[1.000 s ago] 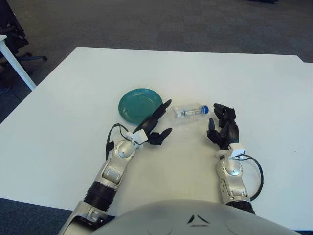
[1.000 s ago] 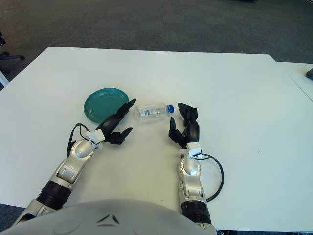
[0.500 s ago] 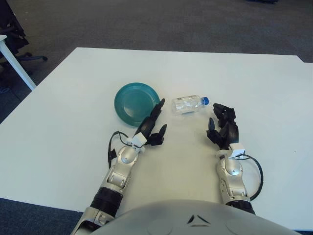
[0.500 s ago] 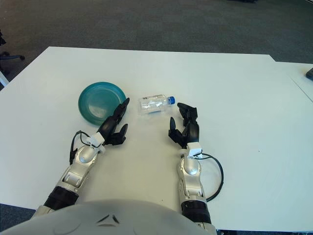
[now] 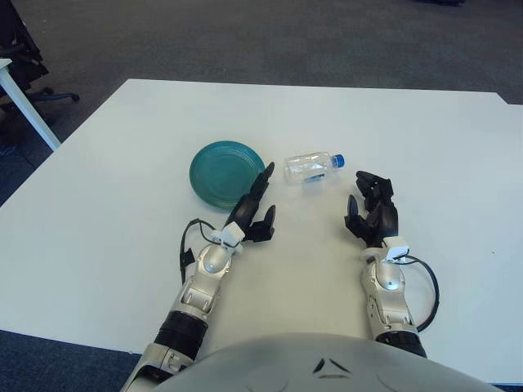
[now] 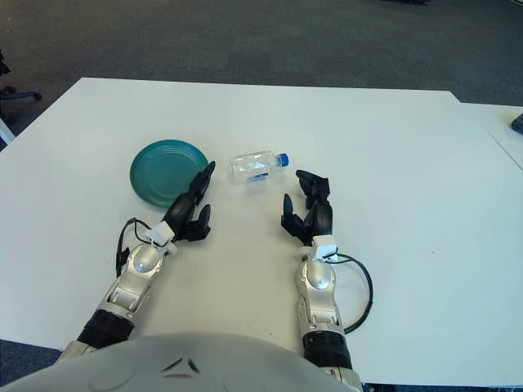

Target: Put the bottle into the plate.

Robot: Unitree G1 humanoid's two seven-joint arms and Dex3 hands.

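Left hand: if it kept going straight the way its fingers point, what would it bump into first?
Probably the plate. The left hand points forward and slightly right, its top fingertip showing at the plate's right rim. The bottle lies further right, likely off that line, though height is unclear.

On the table (image 5: 122, 147): plate (image 5: 219, 167) at left, bottle (image 5: 310, 167) laid on its side just right of it, both hands nearer, left hand (image 5: 253, 208) below the plate, right hand (image 5: 372, 214) below the bottle.

white table (image 5: 122, 163) | grey carpet floor (image 5: 245, 37) | office chair (image 5: 20, 57) far left
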